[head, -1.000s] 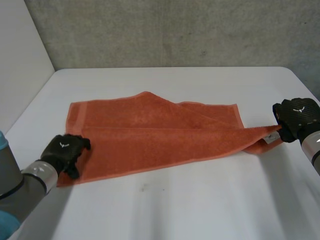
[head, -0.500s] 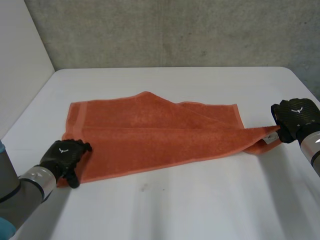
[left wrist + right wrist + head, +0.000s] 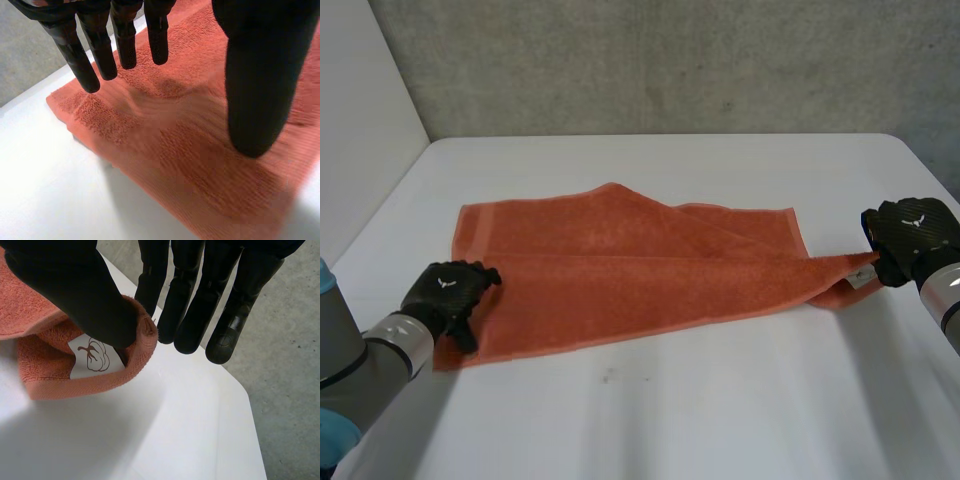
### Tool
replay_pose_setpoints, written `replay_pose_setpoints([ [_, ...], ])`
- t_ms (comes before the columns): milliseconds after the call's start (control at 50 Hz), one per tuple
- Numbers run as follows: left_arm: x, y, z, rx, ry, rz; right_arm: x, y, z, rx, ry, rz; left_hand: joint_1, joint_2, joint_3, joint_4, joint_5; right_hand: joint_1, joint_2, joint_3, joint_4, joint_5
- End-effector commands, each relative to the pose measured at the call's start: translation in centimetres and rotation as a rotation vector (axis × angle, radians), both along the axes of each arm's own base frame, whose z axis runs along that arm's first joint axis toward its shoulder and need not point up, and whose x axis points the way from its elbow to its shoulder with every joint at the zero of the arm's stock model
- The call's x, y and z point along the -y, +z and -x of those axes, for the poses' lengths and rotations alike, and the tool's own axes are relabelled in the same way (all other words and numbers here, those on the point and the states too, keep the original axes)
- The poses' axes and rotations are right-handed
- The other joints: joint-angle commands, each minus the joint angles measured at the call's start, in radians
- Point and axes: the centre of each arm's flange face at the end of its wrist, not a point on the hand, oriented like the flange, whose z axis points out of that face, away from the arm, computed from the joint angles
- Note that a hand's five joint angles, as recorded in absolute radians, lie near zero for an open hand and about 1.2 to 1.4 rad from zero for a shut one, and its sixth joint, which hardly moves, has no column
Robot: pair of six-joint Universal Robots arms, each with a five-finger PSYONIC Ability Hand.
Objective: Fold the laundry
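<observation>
The left hand [image 3: 448, 290] is hovering over the near left corner of the orange towel [image 3: 620, 270]. In the left wrist view its fingers [image 3: 100, 50] are hanging straight and spread, with the thumb [image 3: 257, 85] standing well apart from them, so the hand is wide and grasping nothing. The terry cloth is lying flat beneath them, and whether the fingertips are touching it cannot be told.

The right hand [image 3: 910, 238] is holding the towel's opposite end, at the near right corner. In the right wrist view its thumb [image 3: 85, 295] is pinching the hemmed corner against the straight fingers [image 3: 190, 305], and the cloth is curling round the thumb. A white label [image 3: 95, 357] with a small drawn mark is showing just beneath the thumb, on the underside of the pinched corner.

Between the two hands, the towel is stretching across the middle of the white desk [image 3: 720, 400]. It is lying partly folded, with a ridge running from a peak on its far edge towards the right hand.
</observation>
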Motion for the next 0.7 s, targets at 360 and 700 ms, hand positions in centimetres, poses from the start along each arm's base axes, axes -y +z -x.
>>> replay_pose_setpoints([
  [360,-0.3,0.2,0.4,0.013,-0.016,0.007,0.1,0.0,0.1,0.0,-0.005,0.0,0.086,0.084,0.084,0.084,0.083,0.421,0.22,0.211,0.203,0.224],
  [700,-2.4,-0.3,0.4,0.017,-0.028,-0.061,0.1,-0.6,0.0,-0.005,0.0,-0.019,-0.015,-0.017,-0.017,-0.017,-0.018,0.421,0.22,0.211,0.203,0.224],
])
